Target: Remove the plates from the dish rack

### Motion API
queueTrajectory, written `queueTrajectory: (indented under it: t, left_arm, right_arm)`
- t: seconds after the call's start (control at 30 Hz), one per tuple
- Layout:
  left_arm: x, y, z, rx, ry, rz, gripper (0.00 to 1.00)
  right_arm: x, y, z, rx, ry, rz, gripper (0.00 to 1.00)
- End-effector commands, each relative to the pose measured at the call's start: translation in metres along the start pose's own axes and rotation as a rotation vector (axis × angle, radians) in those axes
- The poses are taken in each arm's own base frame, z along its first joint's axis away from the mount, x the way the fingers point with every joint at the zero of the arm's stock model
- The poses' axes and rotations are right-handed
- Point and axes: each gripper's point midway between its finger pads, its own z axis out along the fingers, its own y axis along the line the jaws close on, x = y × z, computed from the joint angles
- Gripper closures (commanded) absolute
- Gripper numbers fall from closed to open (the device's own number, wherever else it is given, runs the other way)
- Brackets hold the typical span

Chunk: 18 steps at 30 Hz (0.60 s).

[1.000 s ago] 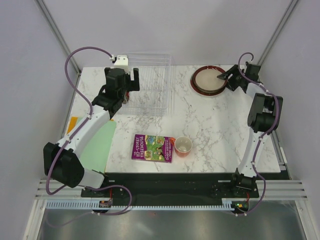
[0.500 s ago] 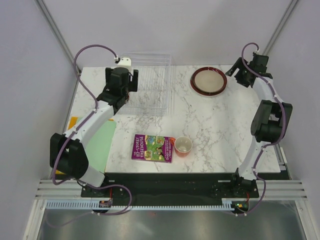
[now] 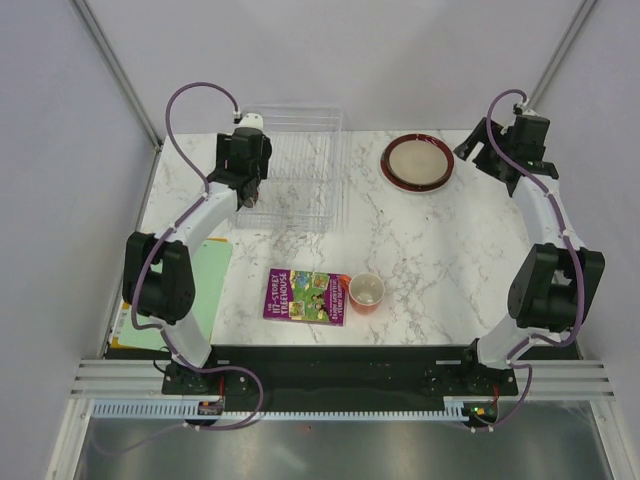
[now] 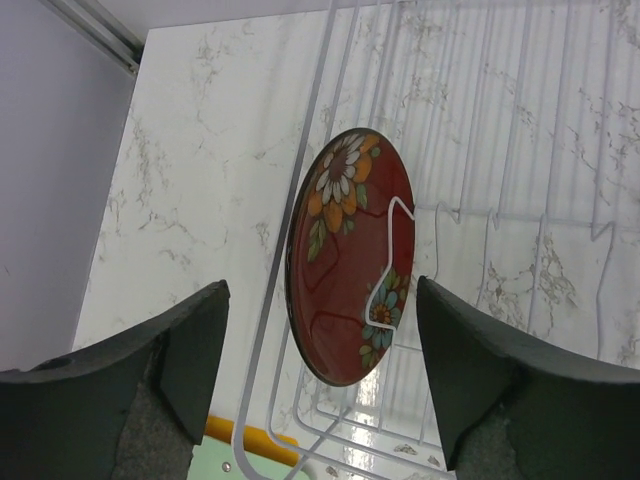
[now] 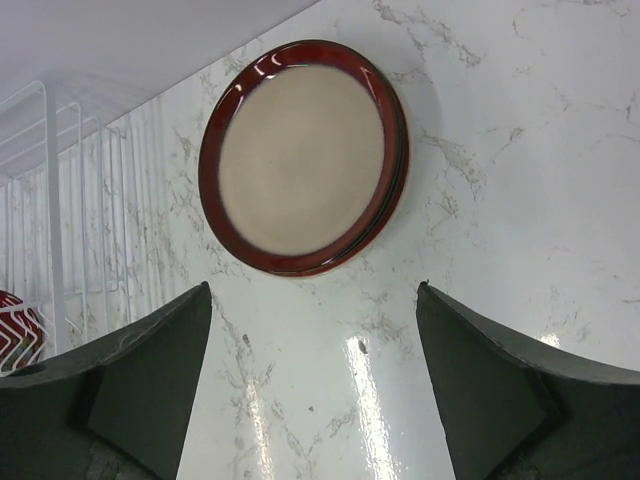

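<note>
From overhead, the left arm (image 3: 242, 165) largely hid the red floral plate (image 4: 350, 255) standing in the dish rack (image 3: 305, 185). Right of the rack, how many lay beneath the cream-centred plate (image 5: 300, 160) could not be told; a red, white-lined shape (image 5: 15, 330) in the rack was cropped.

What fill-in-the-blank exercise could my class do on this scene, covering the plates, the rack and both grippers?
1. The flowered plate stands on its ____ in the dish rack.
2. The left gripper hovers over that plate with its jaws ____.
3. The cream-centred plate lies ____, out of the rack.
4. The right gripper is open above it and holds ____.

Missing words: edge; open; flat; nothing.
</note>
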Motion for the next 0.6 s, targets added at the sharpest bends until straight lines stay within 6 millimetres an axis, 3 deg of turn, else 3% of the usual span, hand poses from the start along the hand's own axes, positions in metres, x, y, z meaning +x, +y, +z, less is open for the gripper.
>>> queueTrajectory:
  t: [0.0, 0.3, 0.57]
  left_arm:
    - [-0.011, 0.010, 0.010, -0.029, -0.006, -0.030, 0.20]
    - [0.011, 0.015, 0.030, -0.014, 0.050, -0.088, 0.17]
    - [0.021, 0.003, 0.046, 0.035, 0.088, -0.096, 0.33]
  right_arm:
    - [-0.003, 0.012, -0.016, -0.045, -0.034, -0.023, 0.11]
    - [0.014, 0.008, -0.013, -0.060, 0.003, -0.017, 0.11]
    - [0.025, 0.004, -0.011, -0.058, 0.022, -0.013, 0.12]
